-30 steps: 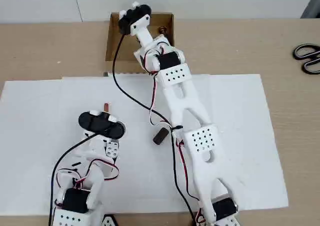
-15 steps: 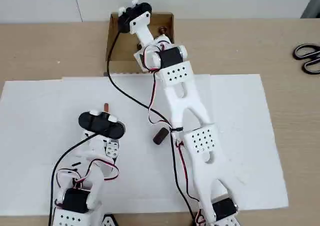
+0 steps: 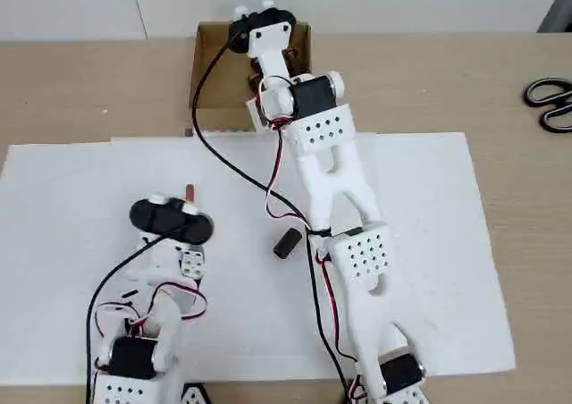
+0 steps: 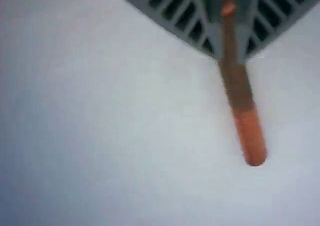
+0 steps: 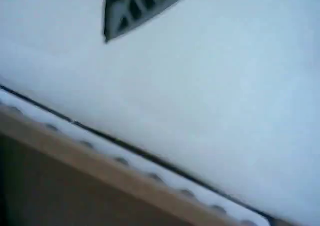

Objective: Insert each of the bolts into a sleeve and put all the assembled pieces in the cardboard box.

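An orange-brown bolt (image 4: pixel 243 117) sticks out from between the jaws of my left gripper (image 4: pixel 222 53), which is shut on it just above the white paper. From above, the bolt's tip (image 3: pixel 189 191) shows beyond the left gripper (image 3: pixel 183 209) at the paper's left. A dark sleeve (image 3: pixel 287 242) lies on its side on the paper between the two arms. My right arm stretches to the cardboard box (image 3: pixel 213 75) at the table's far side, with the right gripper (image 3: pixel 262 63) over the box. One of its fingers (image 5: pixel 135 6) shows with nothing beside it, so it is open.
The white paper (image 3: pixel 420 207) covers the middle of the wooden table. A pair of scissors (image 3: pixel 550 100) lies at the far right. A black cable (image 3: pixel 223 158) runs across the paper from the right wrist. A pale dotted strip (image 3: pixel 223 131) lies at the paper's far edge.
The right wrist has swung rightwards over the box. The left gripper has shifted slightly left. The sleeve has stayed put.
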You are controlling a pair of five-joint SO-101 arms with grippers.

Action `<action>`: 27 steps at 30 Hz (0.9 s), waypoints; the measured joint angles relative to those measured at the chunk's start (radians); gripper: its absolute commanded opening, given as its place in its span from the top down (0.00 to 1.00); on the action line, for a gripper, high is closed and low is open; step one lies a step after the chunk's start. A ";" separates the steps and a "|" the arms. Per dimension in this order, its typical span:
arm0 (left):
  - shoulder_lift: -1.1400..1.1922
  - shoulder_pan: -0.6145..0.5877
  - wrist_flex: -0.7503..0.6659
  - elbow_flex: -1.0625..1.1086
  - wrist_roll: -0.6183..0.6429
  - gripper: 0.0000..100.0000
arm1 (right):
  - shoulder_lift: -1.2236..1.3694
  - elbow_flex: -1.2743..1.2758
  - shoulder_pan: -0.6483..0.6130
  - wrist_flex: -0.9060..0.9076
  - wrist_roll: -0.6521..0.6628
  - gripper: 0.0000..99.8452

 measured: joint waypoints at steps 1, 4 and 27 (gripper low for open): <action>0.000 -0.025 -0.014 0.000 0.025 0.99 | -0.011 0.000 0.000 0.003 -0.018 0.95; 0.000 -0.103 -0.055 0.000 0.083 0.99 | -0.074 0.017 0.000 0.009 -0.071 0.95; 0.000 -0.196 -0.092 0.000 0.132 0.99 | -0.925 1.208 -0.064 0.008 -0.525 0.95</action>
